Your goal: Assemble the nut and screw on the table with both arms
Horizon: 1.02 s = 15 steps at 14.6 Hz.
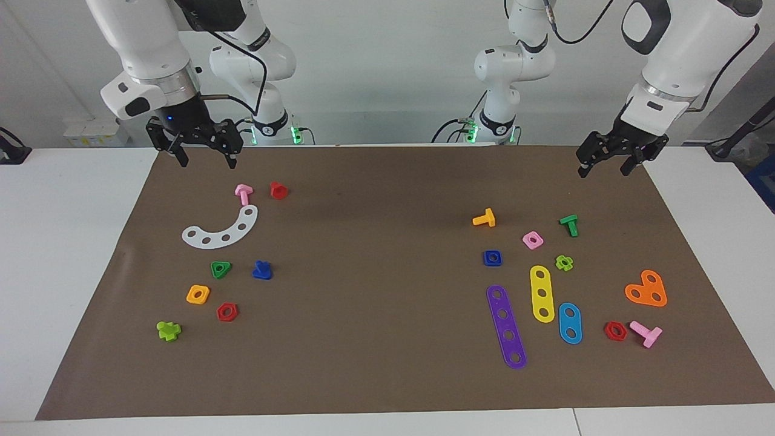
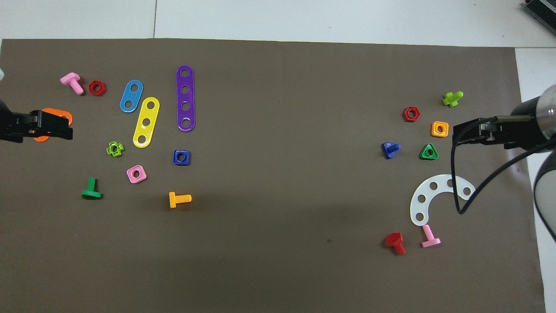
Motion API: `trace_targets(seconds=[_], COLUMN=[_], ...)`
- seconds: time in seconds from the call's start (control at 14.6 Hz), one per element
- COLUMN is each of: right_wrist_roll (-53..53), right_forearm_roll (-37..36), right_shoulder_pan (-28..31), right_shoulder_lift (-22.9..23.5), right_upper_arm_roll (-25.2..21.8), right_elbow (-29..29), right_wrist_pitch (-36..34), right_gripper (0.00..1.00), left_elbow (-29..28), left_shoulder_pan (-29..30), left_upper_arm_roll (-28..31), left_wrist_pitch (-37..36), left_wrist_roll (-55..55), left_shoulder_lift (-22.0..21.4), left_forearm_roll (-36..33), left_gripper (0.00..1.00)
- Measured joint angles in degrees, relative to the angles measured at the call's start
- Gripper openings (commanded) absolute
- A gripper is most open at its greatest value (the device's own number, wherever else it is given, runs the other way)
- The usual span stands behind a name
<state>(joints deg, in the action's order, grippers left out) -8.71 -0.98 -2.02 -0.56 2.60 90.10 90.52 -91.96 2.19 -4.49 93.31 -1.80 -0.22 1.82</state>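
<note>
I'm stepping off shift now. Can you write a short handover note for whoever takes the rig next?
Left gripper: open, holding nothing, raised over the middle of the mat's depth at its own end.
Right gripper: open, holding nothing, raised over the middle of the mat's depth at its own end.
Nut: flat on the mat, left arm's end, beside the purple strip.
Screw: on the mat, right arm's end, beside the green triangular nut.
Done: nothing.
Left: pick up both, join them.
</note>
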Motion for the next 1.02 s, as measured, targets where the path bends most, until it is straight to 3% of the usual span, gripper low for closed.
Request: trace_targets(seconds=[0.27,0.55,0.75,1.02], right_wrist_roll=[0.0,0.0,0.0,0.3], right_forearm_roll=[0.0,0.0,0.0,0.0], right_shoulder_pan=[0.0,0.0,0.0,0.0], right_shoulder_lift=[1.4,6.3,9.3,11.6], right_upper_arm_roll=[0.0,0.0,0.0,0.0], right_elbow=[2.8,4.6,7.1,14.9], right_wrist_pitch=[5.5,12.4,18.0,28.8], right_gripper=[0.96,0.95,0.94,0.90], left_elbow=[-1.4,-7.1,-12.5,-19.3], left_shoulder_pan=[-0.2,-2.5,-4.6,-8.4], left_upper_arm_roll=[-0.2,-0.9,-1.0,-1.2], left_wrist_pitch=[1.1,6.8,15.0,27.9], left_wrist_roll=[0.0,-0.5,-2.0,-7.0], left_shoulder_lift=[0.0,0.4,1.8,4.9], left_forearm_roll=[0.0,0.2,1.0,1.8], left_gripper=[1.00,0.98,0.96,0.95])
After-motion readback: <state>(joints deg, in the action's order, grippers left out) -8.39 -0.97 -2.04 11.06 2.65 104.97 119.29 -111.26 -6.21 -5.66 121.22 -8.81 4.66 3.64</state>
